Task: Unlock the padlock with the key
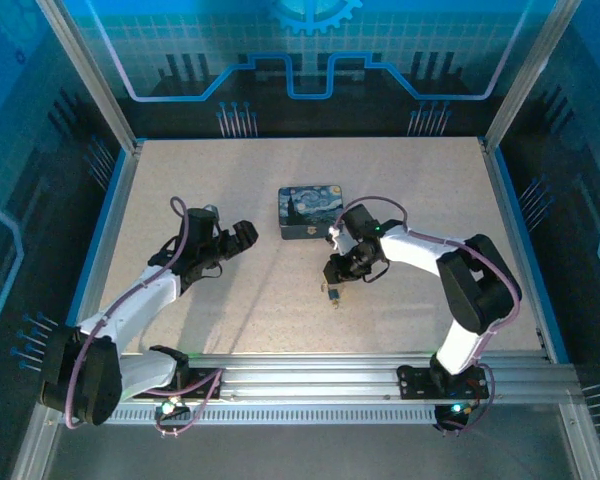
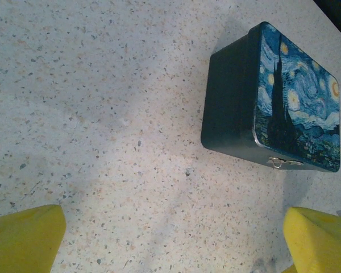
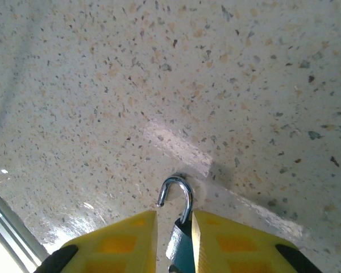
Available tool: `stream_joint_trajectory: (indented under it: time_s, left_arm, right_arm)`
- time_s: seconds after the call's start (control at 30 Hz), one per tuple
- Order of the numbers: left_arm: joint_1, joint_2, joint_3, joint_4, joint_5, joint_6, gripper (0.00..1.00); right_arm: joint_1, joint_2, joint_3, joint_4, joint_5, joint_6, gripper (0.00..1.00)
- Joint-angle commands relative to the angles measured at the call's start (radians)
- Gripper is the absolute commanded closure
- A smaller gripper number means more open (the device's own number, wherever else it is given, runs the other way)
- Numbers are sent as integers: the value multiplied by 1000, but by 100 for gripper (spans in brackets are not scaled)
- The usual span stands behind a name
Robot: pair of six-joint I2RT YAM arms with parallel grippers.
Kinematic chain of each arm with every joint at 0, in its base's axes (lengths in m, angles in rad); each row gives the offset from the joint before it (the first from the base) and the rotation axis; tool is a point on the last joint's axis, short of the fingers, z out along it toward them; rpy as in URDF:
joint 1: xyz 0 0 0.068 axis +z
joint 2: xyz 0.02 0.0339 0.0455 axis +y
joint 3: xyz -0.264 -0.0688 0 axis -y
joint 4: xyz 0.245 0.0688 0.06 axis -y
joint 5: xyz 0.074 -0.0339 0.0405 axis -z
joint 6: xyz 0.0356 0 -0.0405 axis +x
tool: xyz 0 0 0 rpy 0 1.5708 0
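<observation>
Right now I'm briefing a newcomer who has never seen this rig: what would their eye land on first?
The blue night-sky tin stands out first, vivid against the pale speckled table, around its middle. Next comes the padlock, at the right gripper between its opening yellow fingers on the tin's near side, its silver shackle curving out past their tips.

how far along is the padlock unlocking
Done: the right pincer has begun to open around the padlock. In hand: its shackle reads as a hook with one end free, so it may already be sprung, though that's uncertain. Left: any key work, since the key is too small to pick out and the left pincer sits open and empty, facing the tin.
</observation>
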Motion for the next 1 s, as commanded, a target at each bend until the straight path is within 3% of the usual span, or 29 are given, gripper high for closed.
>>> stream_joint_trajectory:
  time_s: [0.0, 0.53, 0.77, 0.97]
  left_arm:
    - [10, -42, 8, -27, -7, -8, 1]
    - [10, -169, -3, -111, -61, -9, 1]
    - [22, -206, 56, -208, -215, 89, 1]
    - [55, -244, 41, -184, -351, 142, 1]
  right_arm:
    - [-11, -61, -11, -10, 23, -8, 75]
    - [-121, -403, -116, 100, 151, -59, 57]
    - [-238, -551, -228, 209, 176, -80, 50]
    - [-356, -647, -311, 288, 201, -81, 39]
